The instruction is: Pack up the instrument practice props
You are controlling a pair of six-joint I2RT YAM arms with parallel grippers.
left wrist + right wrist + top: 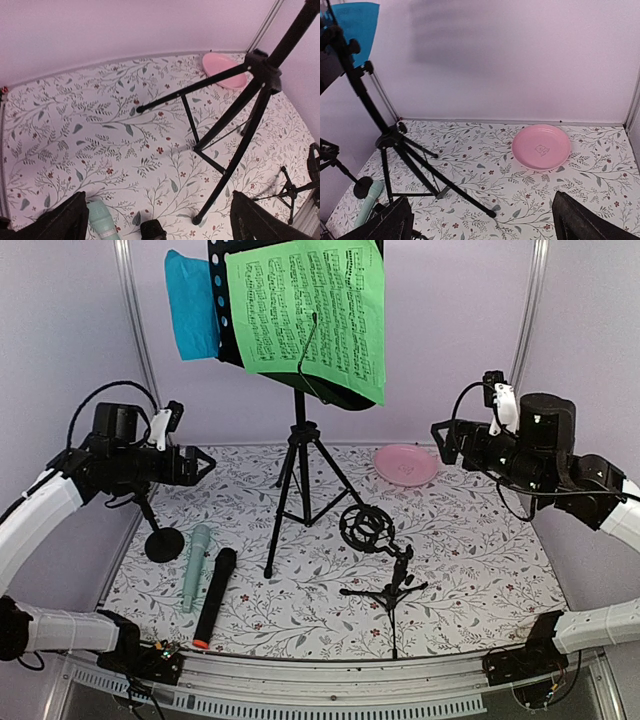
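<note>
A black perforated rack on tripod legs stands at the back centre. It holds a green sheet and a blue sheet. A mint-green microphone and a black microphone lie side by side at front left. A round-based mic support stands left of them. A small tripod support with a ring mount stands right of centre. My left gripper hangs open and empty above the left side. My right gripper hangs open and empty at the far right.
A round pink plate lies at the back right near the wall; it also shows in the right wrist view. Lilac walls close the back and sides. The rack's legs spread wide across the middle of the floral cloth.
</note>
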